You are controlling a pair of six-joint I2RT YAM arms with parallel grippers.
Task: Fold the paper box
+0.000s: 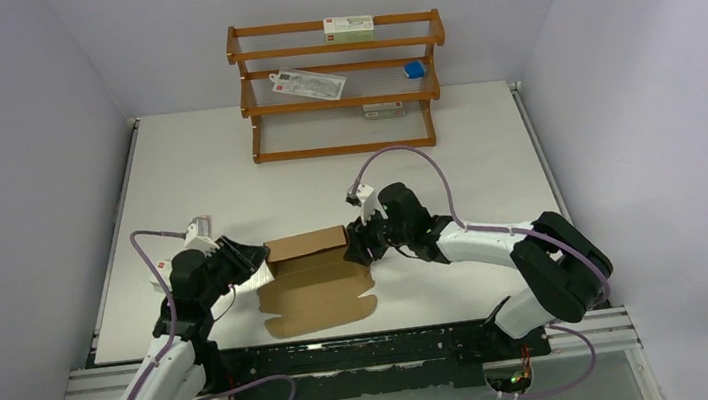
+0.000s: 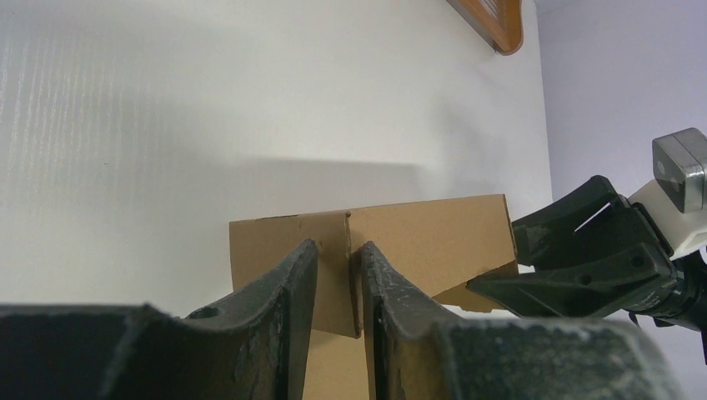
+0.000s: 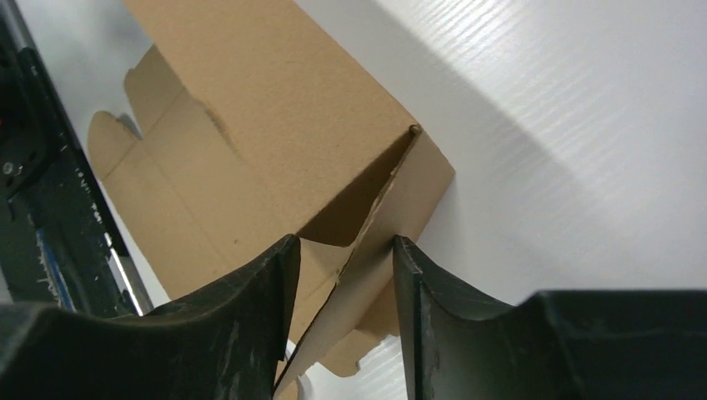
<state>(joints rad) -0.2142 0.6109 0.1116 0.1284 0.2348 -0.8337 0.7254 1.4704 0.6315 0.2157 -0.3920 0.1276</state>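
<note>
Brown cardboard forms the one paper box [image 1: 313, 275], which lies on the table [image 1: 487, 165] between the two grippers. Its far wall is raised and its near panel lies flat.

The left gripper [image 2: 338, 246] is pressed together on an upright end flap of the box. The flap stands between its fingers, which hide the flap's lower part.

The right gripper [image 3: 343, 242] is spread, with one finger on each side of the opposite end flap. Whether either finger touches the flap is hard to make out. Each wrist view cuts off part of the box.

Well beyond both sets of fingertips stands one wooden rack [image 1: 344, 149] with three shelves. It holds three white packs [image 1: 348, 26] and one blue block [image 1: 413, 69]. A rail partly hides the lowest pack.
</note>
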